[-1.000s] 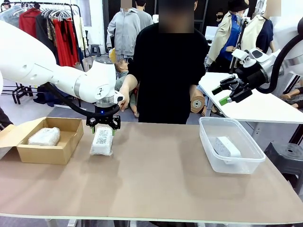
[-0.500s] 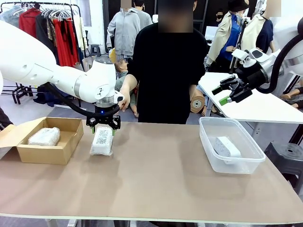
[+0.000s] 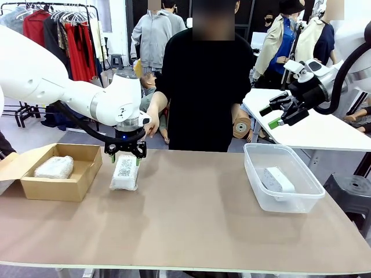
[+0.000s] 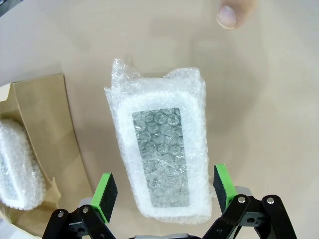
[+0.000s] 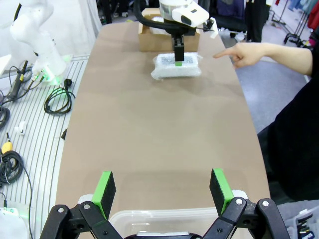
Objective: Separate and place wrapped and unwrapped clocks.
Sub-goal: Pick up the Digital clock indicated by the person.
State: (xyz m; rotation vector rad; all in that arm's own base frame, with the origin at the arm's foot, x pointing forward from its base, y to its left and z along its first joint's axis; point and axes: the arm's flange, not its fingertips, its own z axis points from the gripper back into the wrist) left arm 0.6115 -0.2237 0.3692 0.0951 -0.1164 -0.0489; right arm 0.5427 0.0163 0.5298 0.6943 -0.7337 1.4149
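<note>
One wrapped clock (image 3: 54,167) lies in the cardboard box (image 3: 35,187); the bare clock (image 3: 279,179) in the clear tub (image 3: 259,191). The second wrapped clock (image 4: 159,159) remains on the worktop (image 3: 197,214), straddled ungripped by the wide left end effector (image 4: 163,189). The right end effector (image 5: 162,189) is wide, empty.
</note>
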